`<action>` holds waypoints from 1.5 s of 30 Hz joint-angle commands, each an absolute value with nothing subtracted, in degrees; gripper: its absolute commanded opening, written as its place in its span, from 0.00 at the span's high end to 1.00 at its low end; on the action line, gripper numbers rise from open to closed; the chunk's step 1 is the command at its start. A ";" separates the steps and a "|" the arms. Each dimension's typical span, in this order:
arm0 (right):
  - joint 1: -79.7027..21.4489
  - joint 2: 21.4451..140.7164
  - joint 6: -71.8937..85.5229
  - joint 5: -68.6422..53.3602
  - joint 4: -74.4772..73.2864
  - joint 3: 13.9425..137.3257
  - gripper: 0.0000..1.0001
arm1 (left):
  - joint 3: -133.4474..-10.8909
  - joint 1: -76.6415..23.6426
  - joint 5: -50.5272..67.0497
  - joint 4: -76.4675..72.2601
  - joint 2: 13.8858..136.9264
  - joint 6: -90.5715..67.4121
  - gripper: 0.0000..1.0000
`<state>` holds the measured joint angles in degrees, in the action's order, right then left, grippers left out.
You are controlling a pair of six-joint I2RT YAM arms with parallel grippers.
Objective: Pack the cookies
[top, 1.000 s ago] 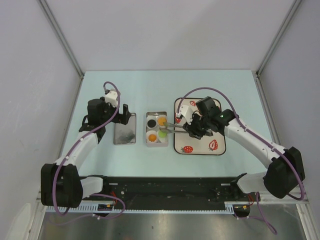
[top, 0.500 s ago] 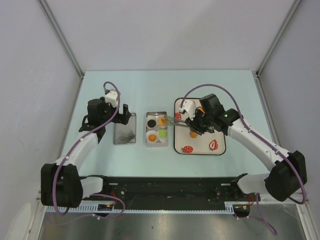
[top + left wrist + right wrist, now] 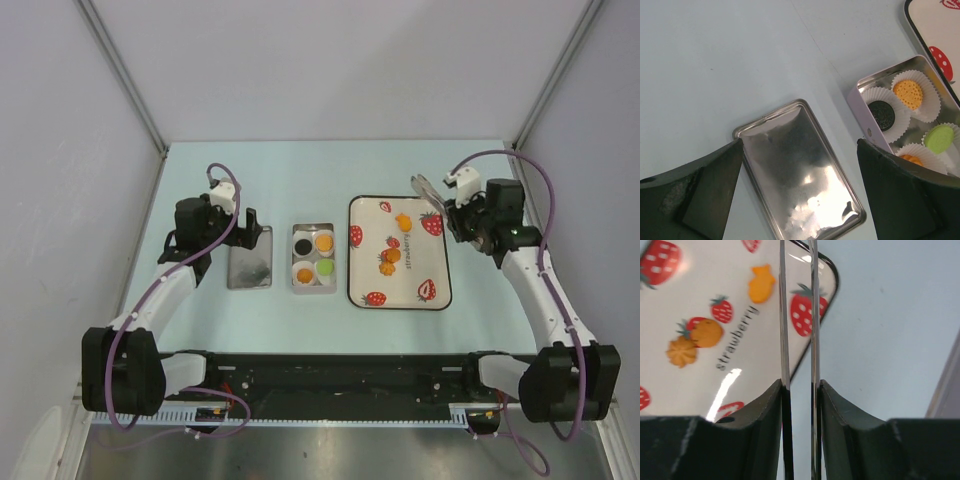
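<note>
Four cookies lie in white paper cups inside the open metal tin (image 3: 312,227): a black cookie (image 3: 302,243), an orange cookie (image 3: 324,241), a second orange cookie (image 3: 303,275) and a green cookie (image 3: 325,267). The left wrist view shows the black cookie (image 3: 882,113) and the green cookie (image 3: 939,138). My right gripper (image 3: 458,203) is shut on metal tongs (image 3: 424,186), held above the strawberry tray's far right corner. The tongs' blades (image 3: 782,315) stand slightly apart with nothing between them. My left gripper (image 3: 250,222) hangs open over the tin's lid (image 3: 250,258).
The strawberry-printed tray (image 3: 402,287) lies right of the tin with three orange biscuits (image 3: 391,256) on it. In the left wrist view, the shiny lid (image 3: 800,170) lies flat between my spread fingers (image 3: 715,175). Grey walls enclose the table on three sides.
My right arm has drawn the tongs back from the tin, across the tray to its far right corner, and the gripper has narrowed a little. The left arm has not moved.
</note>
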<state>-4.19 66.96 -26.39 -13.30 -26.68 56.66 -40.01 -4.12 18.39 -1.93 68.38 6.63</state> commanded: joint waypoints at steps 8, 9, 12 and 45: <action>13.44 72.85 -25.84 -11.60 -12.57 48.70 0.63 | -42.19 -4.39 19.34 -2.11 67.24 8.00 0.00; 14.58 73.64 -25.93 -11.69 -11.87 48.34 0.63 | -42.19 -4.39 19.34 -2.11 67.24 8.00 0.00; 16.34 76.80 -26.10 -12.13 -9.94 47.21 0.62 | -42.19 -4.48 19.25 -2.11 67.24 8.09 0.00; 18.81 91.58 -26.89 -10.81 -0.70 45.00 0.46 | -42.71 -4.39 19.34 -1.67 68.38 8.00 0.00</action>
